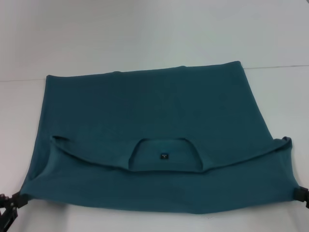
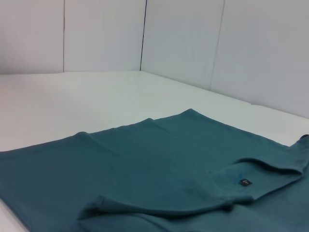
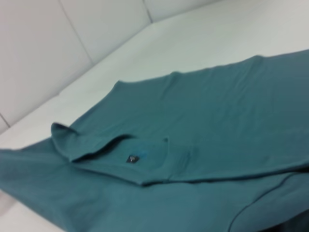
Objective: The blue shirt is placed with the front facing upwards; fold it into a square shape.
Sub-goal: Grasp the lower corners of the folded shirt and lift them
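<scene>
A blue shirt (image 1: 154, 121) lies spread flat on a white table (image 1: 145, 34), filling most of the head view. Its collar end is turned toward the robot, and a band of cloth is folded over there, so the round collar (image 1: 165, 154) and its small dark neck label (image 1: 164, 156) face up on the folded layer. No chest print shows.

Left of the collar, at the shirt's near corner, the left hand (image 1: 10, 203) sits low at the table's edge, touching the cloth. It is clamped on the corner.

Right of the collar, at the opposite near corner, the right hand (image 1: 301, 195) shows only as a dark tip against the cloth; it is clamped on that corner too.

The 2 arms are set wide and level, 1 at each corner, which judging by the fold suits drawing the near edge over evenly.
</scene>
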Tool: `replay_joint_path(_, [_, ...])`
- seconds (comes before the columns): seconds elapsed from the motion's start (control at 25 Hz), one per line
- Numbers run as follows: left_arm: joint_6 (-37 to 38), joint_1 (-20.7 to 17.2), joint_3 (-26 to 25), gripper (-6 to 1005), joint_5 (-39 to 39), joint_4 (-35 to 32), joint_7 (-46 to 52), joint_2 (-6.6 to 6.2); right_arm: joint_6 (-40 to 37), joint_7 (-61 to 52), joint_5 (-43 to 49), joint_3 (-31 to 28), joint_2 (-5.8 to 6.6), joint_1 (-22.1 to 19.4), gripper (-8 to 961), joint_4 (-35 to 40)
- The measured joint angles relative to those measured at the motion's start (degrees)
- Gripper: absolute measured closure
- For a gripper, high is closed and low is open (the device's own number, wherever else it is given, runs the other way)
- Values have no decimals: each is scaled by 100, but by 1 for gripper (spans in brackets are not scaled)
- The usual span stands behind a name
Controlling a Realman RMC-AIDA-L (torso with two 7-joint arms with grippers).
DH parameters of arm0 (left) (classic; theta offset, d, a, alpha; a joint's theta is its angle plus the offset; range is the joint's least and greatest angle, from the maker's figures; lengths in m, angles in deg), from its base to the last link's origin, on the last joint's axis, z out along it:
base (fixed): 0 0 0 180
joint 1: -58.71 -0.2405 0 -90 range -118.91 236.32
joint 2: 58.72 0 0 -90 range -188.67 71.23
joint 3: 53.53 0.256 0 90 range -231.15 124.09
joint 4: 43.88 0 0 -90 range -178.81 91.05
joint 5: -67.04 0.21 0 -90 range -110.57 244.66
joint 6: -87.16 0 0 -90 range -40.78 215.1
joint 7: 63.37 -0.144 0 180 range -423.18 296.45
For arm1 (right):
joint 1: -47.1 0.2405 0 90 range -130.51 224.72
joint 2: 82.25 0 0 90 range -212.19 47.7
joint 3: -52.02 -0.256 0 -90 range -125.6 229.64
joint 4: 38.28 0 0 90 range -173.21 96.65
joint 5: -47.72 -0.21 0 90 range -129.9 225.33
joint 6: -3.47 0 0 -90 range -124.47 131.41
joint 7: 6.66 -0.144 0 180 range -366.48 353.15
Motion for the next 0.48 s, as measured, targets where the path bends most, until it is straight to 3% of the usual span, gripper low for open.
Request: replay_joint_path(0.48, [310, -455, -171, 987, 47, -28, -309, 99, -157, 273, 39, -206, -15, -125, 903, -278])
